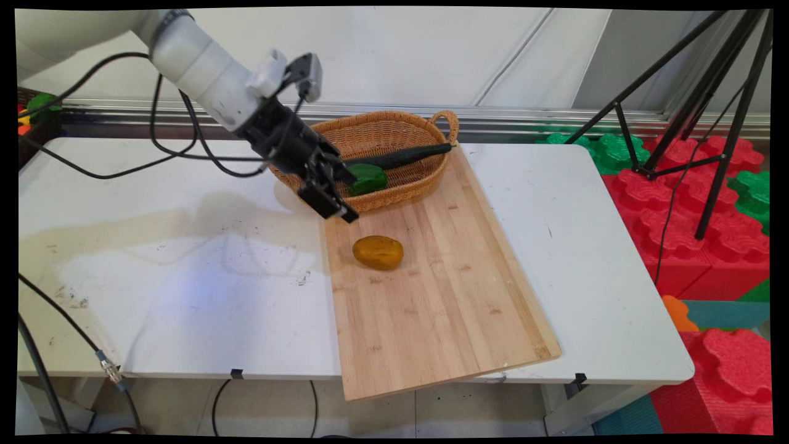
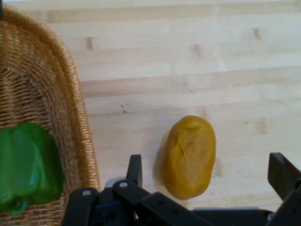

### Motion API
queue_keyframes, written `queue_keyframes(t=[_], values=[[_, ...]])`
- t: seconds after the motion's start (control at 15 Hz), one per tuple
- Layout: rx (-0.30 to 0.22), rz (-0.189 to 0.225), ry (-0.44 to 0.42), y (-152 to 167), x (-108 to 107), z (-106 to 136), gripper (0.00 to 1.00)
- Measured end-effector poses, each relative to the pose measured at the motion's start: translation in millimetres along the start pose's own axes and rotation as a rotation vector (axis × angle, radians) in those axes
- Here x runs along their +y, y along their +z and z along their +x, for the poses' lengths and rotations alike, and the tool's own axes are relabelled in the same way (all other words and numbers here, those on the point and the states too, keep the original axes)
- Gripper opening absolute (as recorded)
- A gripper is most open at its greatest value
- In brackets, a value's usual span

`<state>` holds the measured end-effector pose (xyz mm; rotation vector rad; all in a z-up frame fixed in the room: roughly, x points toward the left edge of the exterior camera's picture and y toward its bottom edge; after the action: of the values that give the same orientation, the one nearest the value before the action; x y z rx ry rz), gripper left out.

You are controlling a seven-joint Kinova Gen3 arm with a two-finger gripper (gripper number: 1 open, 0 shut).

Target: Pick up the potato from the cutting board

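The white table (image 1: 154,259) is bare on its left, apart from scuffs and a faint stain. Next comes the gripper (image 1: 333,200), hanging above the wicker basket's (image 1: 394,129) near rim with its fingers (image 2: 135,169) spread wide and holding nothing. In the basket lie a green bell pepper (image 1: 368,179) and a dark cucumber (image 1: 400,157). Just below, on the bamboo cutting board (image 1: 431,296), a potato (image 1: 378,252) lies apart from the fingers; in the hand view it sits between them. It is ochre-brown, oval, smooth, with a slight crease. Right of the board the table is plain.
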<state>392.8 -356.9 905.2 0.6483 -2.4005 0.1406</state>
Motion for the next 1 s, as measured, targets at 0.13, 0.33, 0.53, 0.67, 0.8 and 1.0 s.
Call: queue_keyframes(t=[0.13, 0.33, 0.53, 0.67, 0.8, 1.0], values=[[-0.015, 0.0, 0.006, 12.2, 3.3, 2.6, 1.0], [-0.048, -0.001, 0.012, 37.5, 8.9, 8.2, 1.0], [-0.084, 0.001, 0.012, 61.3, 12.7, 12.0, 1.0], [-0.1, 0.003, 0.012, 72.7, 13.8, 13.9, 1.0], [-0.121, 0.008, 0.016, 87.4, 14.3, 16.3, 1.0], [-0.151, 0.01, 0.043, 105.3, 13.6, 18.1, 1.0]])
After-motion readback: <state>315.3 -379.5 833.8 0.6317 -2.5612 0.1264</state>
